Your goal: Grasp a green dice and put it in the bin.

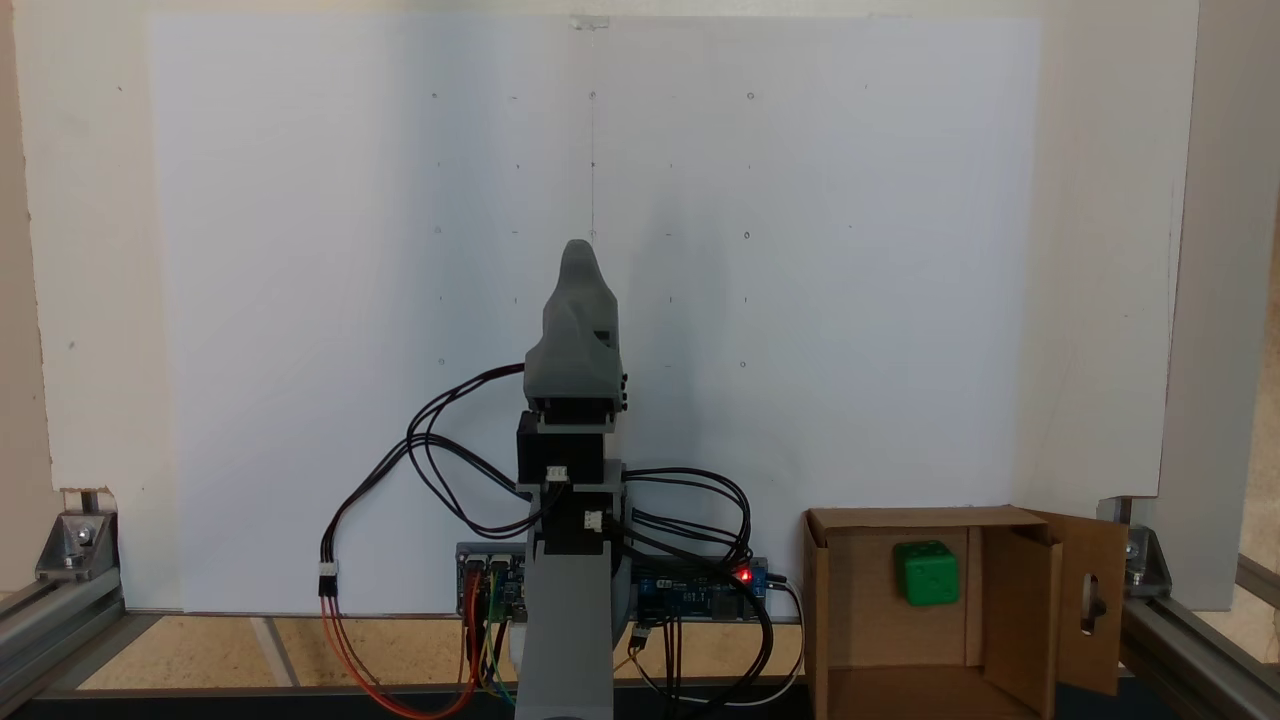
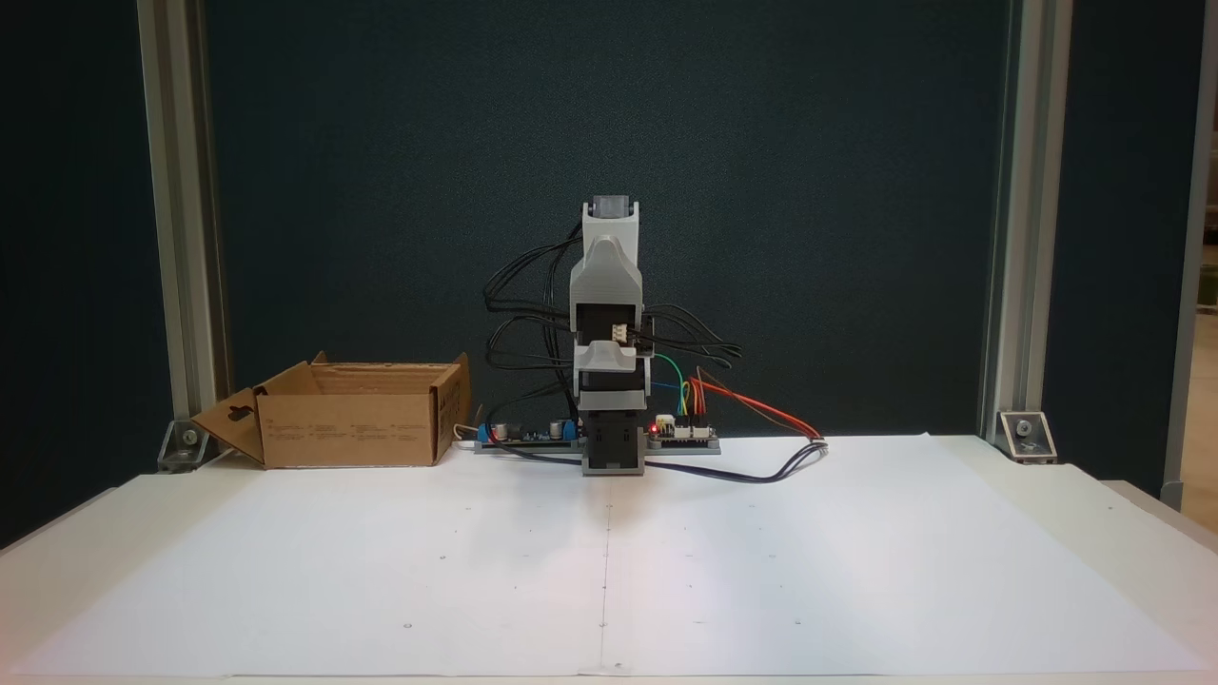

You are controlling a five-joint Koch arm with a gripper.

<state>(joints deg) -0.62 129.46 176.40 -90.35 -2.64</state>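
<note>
Fixed views: white paper tabletop, dk backdrop.

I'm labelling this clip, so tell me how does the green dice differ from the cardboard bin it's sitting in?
The green dice is bright green; the bin is dull brown cardboard. The dice is far smaller, taking up a small part of the bin's floor. The dice is a closed cube with rounded corners; the bin is open, with flaps spread and a slot cutout in one flap. Both are boxy in shape.
</note>
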